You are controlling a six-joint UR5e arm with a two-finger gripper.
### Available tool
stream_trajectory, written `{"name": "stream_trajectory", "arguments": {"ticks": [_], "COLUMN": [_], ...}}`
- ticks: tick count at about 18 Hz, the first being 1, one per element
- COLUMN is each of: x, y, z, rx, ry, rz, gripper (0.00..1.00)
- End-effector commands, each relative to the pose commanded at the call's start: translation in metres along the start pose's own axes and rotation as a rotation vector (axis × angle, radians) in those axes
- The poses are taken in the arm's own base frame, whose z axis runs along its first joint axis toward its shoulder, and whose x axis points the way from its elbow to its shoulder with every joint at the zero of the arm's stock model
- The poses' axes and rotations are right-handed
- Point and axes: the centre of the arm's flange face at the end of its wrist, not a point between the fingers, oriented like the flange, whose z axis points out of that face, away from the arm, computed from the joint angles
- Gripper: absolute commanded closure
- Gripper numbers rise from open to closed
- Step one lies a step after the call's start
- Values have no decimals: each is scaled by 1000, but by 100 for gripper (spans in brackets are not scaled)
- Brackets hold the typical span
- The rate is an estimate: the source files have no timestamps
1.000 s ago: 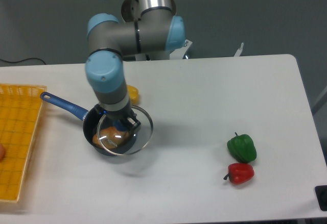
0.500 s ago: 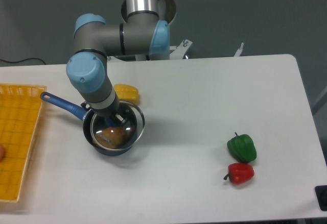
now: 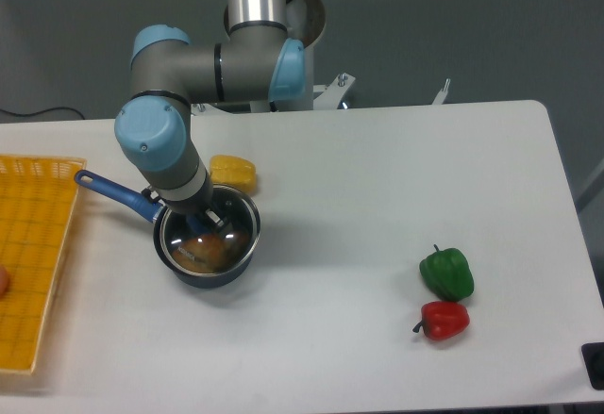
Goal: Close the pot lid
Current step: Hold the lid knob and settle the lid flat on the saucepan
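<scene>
Camera view: my tool [image 3: 206,221] grips the lid [image 3: 209,235] by its knob, over the pot [image 3: 189,268] at the desk's [image 3: 377,207] nine o'clock. Next I release and lift clear.

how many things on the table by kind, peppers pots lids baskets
peppers: 3, yellow, green, red
pots: 1, blue pot
lids: 1, glass lid over the pot
baskets: 1, yellow basket
total: 6
</scene>
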Motion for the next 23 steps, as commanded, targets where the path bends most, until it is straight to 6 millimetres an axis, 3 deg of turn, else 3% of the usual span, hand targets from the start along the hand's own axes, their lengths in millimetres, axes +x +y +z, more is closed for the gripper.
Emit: {"name": "stream_trajectory", "arguments": {"ticks": [18,23], "x": [6,5], "y": [-5,-6], "z": [8,10], "rx": [-3,-3], "ry": [4,4], "rz": [13,13], "gripper": [55,48]}}
